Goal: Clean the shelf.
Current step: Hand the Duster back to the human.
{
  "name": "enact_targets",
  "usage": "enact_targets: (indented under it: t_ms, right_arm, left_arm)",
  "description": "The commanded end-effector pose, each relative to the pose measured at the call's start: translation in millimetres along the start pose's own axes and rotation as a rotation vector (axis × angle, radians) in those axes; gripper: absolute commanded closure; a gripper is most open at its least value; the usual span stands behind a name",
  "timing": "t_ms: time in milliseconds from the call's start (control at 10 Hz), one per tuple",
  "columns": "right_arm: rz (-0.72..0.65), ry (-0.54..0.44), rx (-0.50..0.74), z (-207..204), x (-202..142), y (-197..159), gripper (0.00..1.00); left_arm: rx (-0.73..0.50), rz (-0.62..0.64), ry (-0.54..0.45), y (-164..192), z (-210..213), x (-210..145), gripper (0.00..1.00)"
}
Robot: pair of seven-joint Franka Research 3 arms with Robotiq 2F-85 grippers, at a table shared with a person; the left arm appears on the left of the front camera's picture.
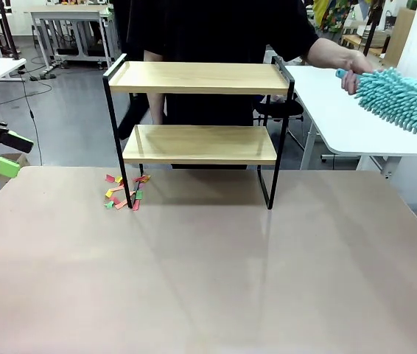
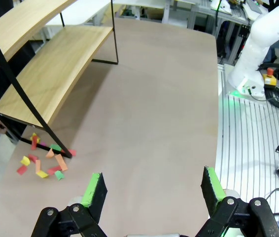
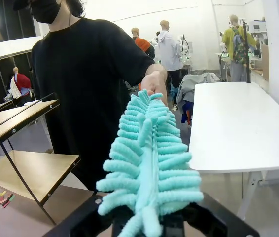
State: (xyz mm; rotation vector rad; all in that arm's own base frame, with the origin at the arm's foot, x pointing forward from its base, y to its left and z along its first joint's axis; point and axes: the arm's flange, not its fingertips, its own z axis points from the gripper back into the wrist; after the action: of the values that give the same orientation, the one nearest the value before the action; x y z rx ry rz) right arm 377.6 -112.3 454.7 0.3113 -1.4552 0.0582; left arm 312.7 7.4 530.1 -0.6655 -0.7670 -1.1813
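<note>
One table (image 1: 208, 280), brown, across the lower frame. One shelf (image 1: 200, 77) at upper centre on the table's far edge: two light wooden boards, thin black frame, both tiers bare. One teal duster (image 1: 404, 99) at upper right, held at its handle by the person's hand (image 1: 356, 74); right gripper at its near end, closed on it. Left gripper (image 2: 152, 190) spread apart, holding nothing. Roughly a dozen coloured paper scraps (image 1: 124, 193) around the shelf's left front leg.

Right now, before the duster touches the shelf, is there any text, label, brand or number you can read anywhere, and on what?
None can be read.
The shelf: bare boards, no print.
The teal duster: no label visible.
The coloured paper scraps: blank as far as can be told.
The other arm's base: any marking is too small to read.
</note>
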Motion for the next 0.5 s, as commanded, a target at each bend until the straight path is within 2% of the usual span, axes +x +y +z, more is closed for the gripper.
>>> enact_targets:
  t_ms: [0,100,200,300,400]
  right_arm:
    - [-0.001,0.002,-0.004,2.5,3.3,0.2,0.83]
    - [0.000,0.000,0.000,0.0,0.0,0.0,0.27]
    - [-0.052,0.001,0.012,3.3,4.9,-0.9,0.25]
    - [-0.093,-0.008,0.031,8.5,13.3,-3.4,0.00]
    - [-0.135,-0.038,0.040,15.6,27.8,-8.0,0.00]
  left_arm:
    - [-0.004,0.000,-0.017,1.0,1.0,2.7,0.00]
    - [-0.004,0.000,-0.017,1.0,1.0,2.7,0.00]
    - [-0.004,0.000,-0.017,1.0,1.0,2.7,0.00]
    - [-0.004,0.000,-0.017,1.0,1.0,2.7,0.00]
    - [-0.004,0.000,-0.017,1.0,1.0,2.7,0.00]
